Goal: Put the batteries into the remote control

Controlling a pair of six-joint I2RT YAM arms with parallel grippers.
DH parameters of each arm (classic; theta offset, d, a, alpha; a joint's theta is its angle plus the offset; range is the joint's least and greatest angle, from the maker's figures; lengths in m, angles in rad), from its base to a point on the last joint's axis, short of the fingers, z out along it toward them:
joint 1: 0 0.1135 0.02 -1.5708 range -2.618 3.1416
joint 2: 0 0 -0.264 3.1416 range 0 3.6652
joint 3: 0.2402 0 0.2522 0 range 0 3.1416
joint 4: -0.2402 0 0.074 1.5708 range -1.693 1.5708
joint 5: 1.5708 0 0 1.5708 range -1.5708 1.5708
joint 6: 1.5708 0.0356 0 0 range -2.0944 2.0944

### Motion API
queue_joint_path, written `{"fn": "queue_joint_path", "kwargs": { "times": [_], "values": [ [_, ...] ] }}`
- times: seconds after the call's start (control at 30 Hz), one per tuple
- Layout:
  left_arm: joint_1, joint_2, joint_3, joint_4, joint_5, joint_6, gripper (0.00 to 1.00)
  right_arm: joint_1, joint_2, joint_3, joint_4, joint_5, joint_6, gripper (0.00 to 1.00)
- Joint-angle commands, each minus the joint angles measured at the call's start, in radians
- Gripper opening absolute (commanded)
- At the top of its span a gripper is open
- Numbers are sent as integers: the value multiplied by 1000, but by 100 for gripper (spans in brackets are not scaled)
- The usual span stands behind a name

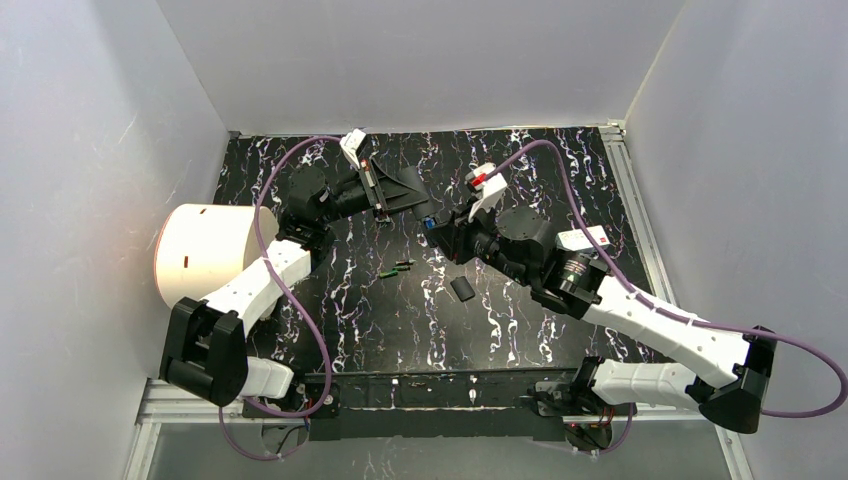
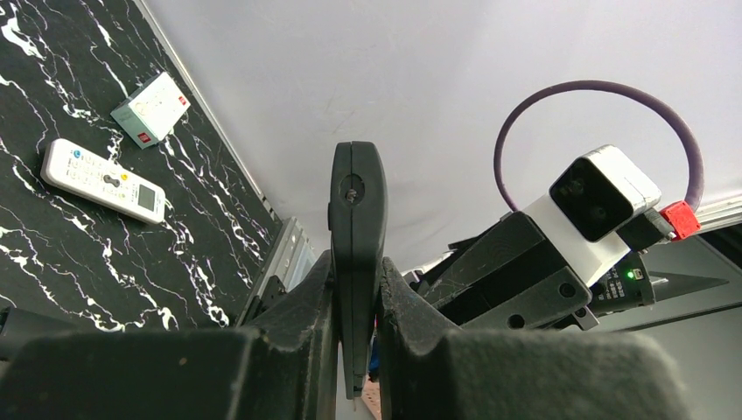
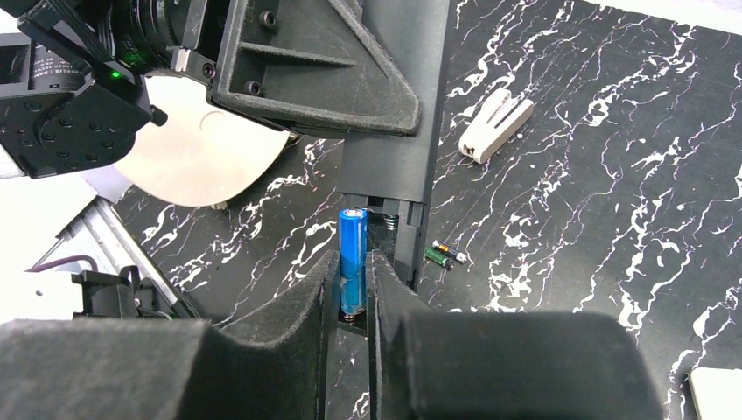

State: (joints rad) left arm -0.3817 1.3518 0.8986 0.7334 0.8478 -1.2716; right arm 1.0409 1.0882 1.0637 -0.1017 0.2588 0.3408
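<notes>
My left gripper (image 2: 357,280) is shut on a black remote control (image 2: 357,219), seen edge-on and held above the table (image 1: 400,330). From the right wrist, the remote (image 3: 398,131) shows its open battery compartment (image 3: 394,227). My right gripper (image 3: 353,280) is shut on a blue battery (image 3: 353,254), standing upright at the compartment's left slot with its lower end at the spring. A green battery (image 3: 435,256) and a black battery (image 3: 451,252) lie side by side on the table below. From above, both grippers meet mid-table, left (image 1: 400,195), right (image 1: 440,228).
A black battery cover (image 1: 462,289) lies near the loose cells. A large white cylinder (image 1: 205,250) stands at the left edge. A white remote (image 2: 103,180), a small white box (image 2: 150,108) and a white clip-like piece (image 3: 496,124) lie on the table. White walls enclose three sides.
</notes>
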Motion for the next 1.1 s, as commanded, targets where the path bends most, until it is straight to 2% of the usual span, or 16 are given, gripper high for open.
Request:
{"fn": "queue_joint_path", "kwargs": {
  "times": [0.0,0.2,0.5,0.63,0.8,1.07],
  "values": [
    [-2,-49,15,69,30,-17,0,-2,24,7,-24,21,11,24],
    [-2,-57,8,69,33,-17,0,-3,48,26,-22,11,15,27],
    [-3,-57,1,69,32,-10,0,-3,29,47,-41,49,14,47],
    [-2,-62,-10,69,23,-11,0,-2,35,75,-43,56,-27,61],
    [-3,-62,-15,69,23,-13,0,-3,62,118,-65,61,-56,61],
    [-2,-66,-27,69,15,-5,0,-3,69,125,-56,78,-62,53]
  ]
}}
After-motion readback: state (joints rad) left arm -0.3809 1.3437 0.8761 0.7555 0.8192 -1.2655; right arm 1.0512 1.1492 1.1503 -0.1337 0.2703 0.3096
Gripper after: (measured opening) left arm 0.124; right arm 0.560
